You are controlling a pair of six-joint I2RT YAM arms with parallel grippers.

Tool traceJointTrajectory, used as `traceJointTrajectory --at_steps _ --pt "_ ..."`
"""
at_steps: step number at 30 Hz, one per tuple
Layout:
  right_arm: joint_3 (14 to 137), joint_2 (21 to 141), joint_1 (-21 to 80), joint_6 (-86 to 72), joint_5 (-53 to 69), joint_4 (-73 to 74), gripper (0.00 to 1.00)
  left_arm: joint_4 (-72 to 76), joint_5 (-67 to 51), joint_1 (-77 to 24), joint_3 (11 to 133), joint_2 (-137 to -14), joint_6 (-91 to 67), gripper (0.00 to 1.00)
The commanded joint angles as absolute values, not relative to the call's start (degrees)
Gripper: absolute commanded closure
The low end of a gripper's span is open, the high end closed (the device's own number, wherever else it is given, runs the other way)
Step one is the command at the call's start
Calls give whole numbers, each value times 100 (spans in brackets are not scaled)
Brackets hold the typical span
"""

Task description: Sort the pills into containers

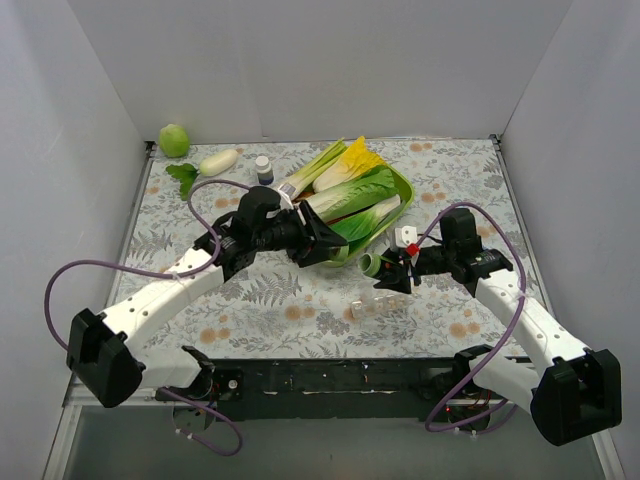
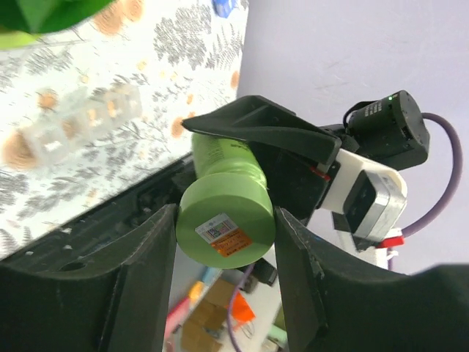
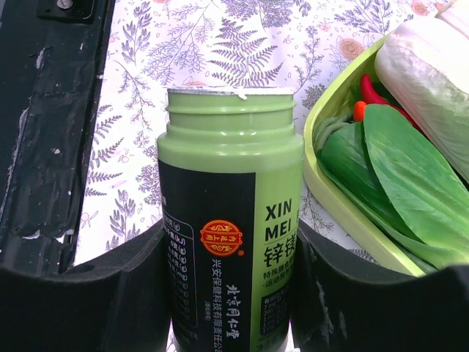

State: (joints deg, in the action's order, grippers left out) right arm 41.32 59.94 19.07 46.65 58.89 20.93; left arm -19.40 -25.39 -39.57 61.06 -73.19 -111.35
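A green bottle (image 1: 371,264) with a black label is held well above the table. My right gripper (image 1: 390,272) is shut on its labelled body (image 3: 227,161), with fingers (image 3: 124,293) on both sides. The bottle's green cap with a barcode sticker (image 2: 225,233) is off, held between my left gripper's fingertips (image 2: 165,242). The clear pill-organizer strip (image 1: 365,305) lies on the table just in front of the bottle. It also shows in the left wrist view (image 2: 80,121). I see no loose pills.
A green tray (image 1: 404,188) of leafy vegetables sits behind the grippers, its rim (image 3: 330,191) close to the bottle. A small dark blue bottle with a white cap (image 1: 263,168), a white radish (image 1: 218,160) and a green round fruit (image 1: 174,140) stand at the back left. The black front edge (image 3: 44,147) is near.
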Motion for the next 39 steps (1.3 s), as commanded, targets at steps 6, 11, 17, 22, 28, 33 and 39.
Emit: traceJointTrajectory --at_steps 6,11,17,22,28,33,39 --pt "4078 5818 1714 4282 6082 1890 98 -2293 -1382 -3113 4379 -6082 -8561 100" --pt "4166 5801 1319 3676 5977 1530 98 -1970 -1134 -2068 3368 -6275 -8517 100" --pt "4708 6011 485 1778 5485 300 99 -2004 104 -1653 3375 -6872 -8560 84" --pt "5782 6538 -324 47 4791 -745 99 -2047 343 -1494 3305 -7005 -8517 43" --pt "6414 6364 1217 -767 5160 -690 98 -2162 281 -1406 3173 -6742 -8561 2" --pt "7039 6248 698 -1077 5203 -1057 99 -2469 220 -1345 3462 -6461 -8219 2" --pt "6111 6365 -581 -3750 5975 -4514 98 -2426 -893 -1345 3718 -6004 -7332 2"
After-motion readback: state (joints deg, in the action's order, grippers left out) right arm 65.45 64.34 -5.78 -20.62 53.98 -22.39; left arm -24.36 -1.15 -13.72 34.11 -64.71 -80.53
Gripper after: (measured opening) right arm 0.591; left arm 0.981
